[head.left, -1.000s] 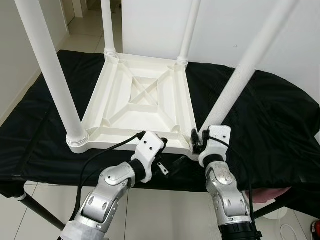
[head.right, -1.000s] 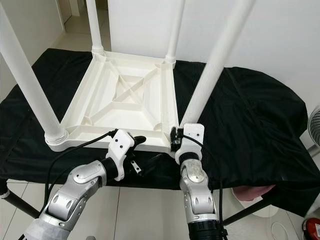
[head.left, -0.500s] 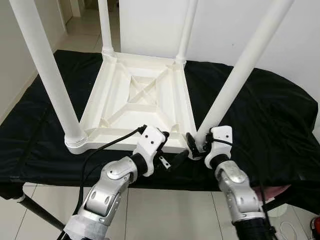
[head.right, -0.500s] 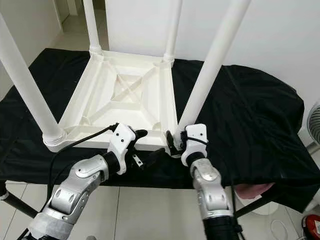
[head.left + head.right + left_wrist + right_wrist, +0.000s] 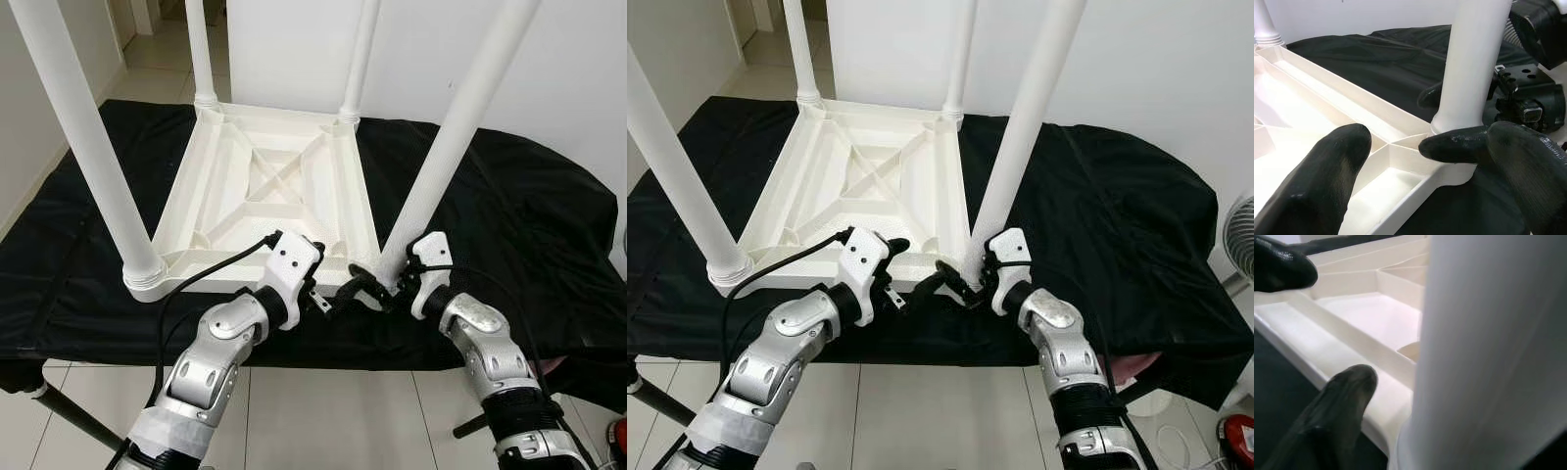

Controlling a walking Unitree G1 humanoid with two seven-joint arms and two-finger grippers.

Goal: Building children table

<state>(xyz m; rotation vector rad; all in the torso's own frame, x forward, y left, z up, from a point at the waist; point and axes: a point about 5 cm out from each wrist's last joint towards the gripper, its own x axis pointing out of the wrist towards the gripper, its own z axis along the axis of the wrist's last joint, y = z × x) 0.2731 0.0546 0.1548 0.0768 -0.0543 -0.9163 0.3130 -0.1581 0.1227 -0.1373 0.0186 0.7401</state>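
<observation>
Four legs already stand on the upturned children table on the black surface, and both released tools, left tool and right tool, flank its near-right leg, probably to check seating.

Black cloth draped over a folding stand, two dark legs visible below. White wall behind, pale glossy floor tiles underneath. Doorway area upper left, white fan at right edge. Even, bright light.
</observation>
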